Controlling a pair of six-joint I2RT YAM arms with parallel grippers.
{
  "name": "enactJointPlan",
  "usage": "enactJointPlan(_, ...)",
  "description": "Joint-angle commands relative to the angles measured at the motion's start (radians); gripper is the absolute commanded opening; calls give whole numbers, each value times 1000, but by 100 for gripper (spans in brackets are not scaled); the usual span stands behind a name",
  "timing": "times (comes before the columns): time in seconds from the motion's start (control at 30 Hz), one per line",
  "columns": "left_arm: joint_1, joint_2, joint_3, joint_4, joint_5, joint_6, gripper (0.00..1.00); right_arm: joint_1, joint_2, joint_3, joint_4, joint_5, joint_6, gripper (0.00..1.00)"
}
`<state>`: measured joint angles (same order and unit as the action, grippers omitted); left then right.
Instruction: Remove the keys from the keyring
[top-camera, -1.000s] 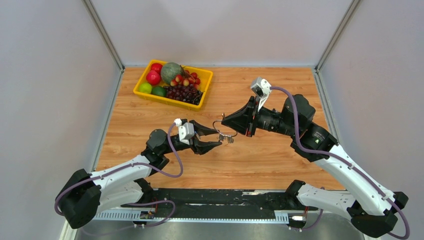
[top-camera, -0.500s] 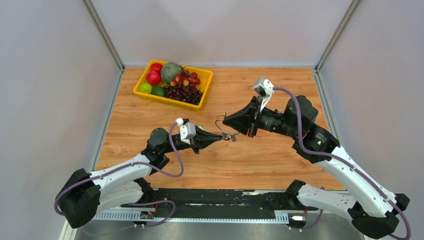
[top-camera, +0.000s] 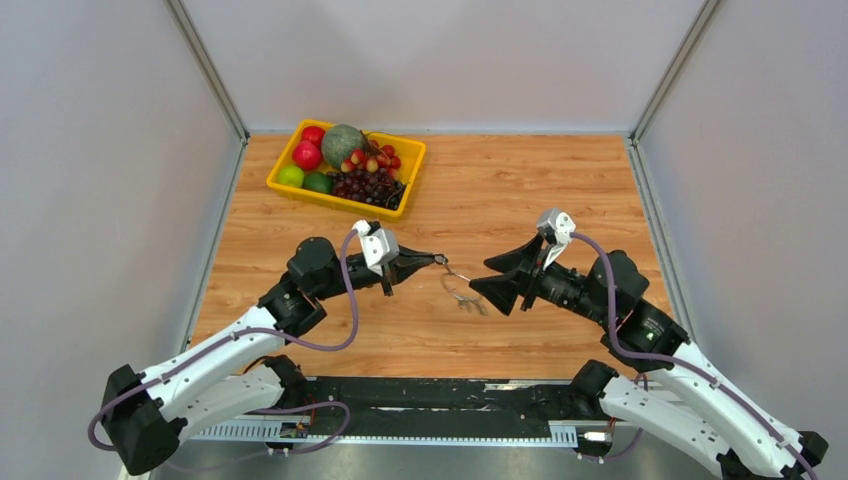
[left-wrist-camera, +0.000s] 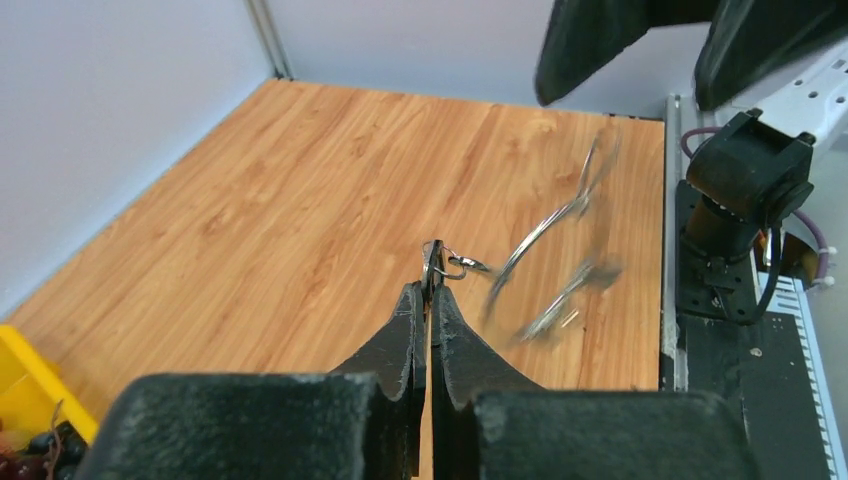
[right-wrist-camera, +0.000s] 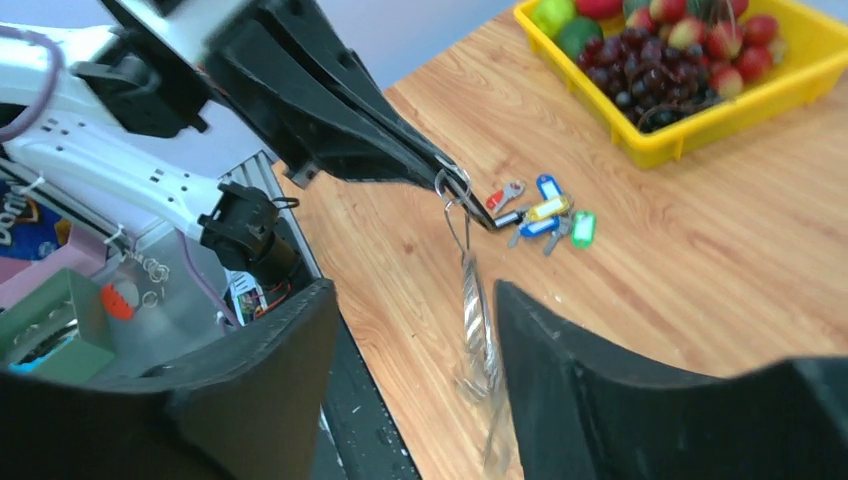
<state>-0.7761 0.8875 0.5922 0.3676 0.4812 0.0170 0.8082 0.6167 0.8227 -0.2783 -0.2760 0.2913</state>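
My left gripper (top-camera: 438, 260) is shut, its tips (left-wrist-camera: 431, 292) pinching a small silver ring at the top of the keyring (left-wrist-camera: 548, 228). The thin wire loop (top-camera: 461, 291) hangs free from that ring and is blurred from swinging. In the right wrist view the keyring (right-wrist-camera: 472, 300) dangles just in front of my right gripper (right-wrist-camera: 415, 300), which is open and holds nothing. That gripper (top-camera: 487, 277) sits just right of the loop. Several keys with red, blue, yellow and green tags (right-wrist-camera: 542, 215) lie loose on the table beyond the left fingertips; the top view hides them.
A yellow tray (top-camera: 412, 151) of fruit stands at the far left of the wooden table (top-camera: 560, 190). Grey walls close in the left, right and back sides. The black rail with the arm bases (top-camera: 440, 400) runs along the near edge.
My right gripper has opened, let go of the keyring and moved a little down and to the right. My left gripper closed on the ring's top and now carries the swinging loop alone.
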Motion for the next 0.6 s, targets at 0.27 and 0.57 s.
enactJointPlan(0.27, -176, 64, 483, -821, -364, 428, 0, -2, -19, -136, 201, -91, -209, 81)
enactJointPlan(0.57, -334, 62, 623, -915, -775, 777, 0, -3, 7, -268, 606, -105, -320, 82)
